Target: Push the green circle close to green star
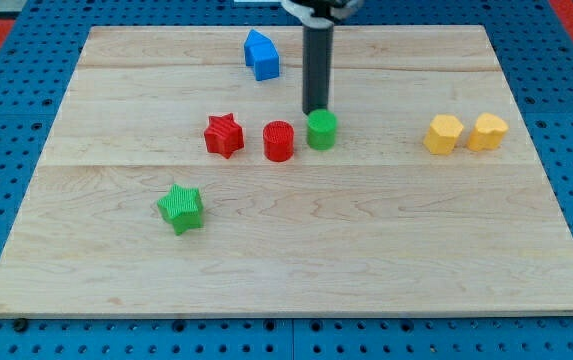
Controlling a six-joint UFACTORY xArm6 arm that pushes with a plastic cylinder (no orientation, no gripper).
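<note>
The green circle stands near the board's middle, just right of the red circle. The green star lies far off toward the view's lower left. My tip is at the green circle's top edge, touching it or nearly so, with the dark rod rising straight up out of the view's top.
A red star sits left of the red circle. A blue triangle and a blue cube touch near the view's top. Two yellow blocks stand side by side at the right. The wooden board lies on a blue pegboard.
</note>
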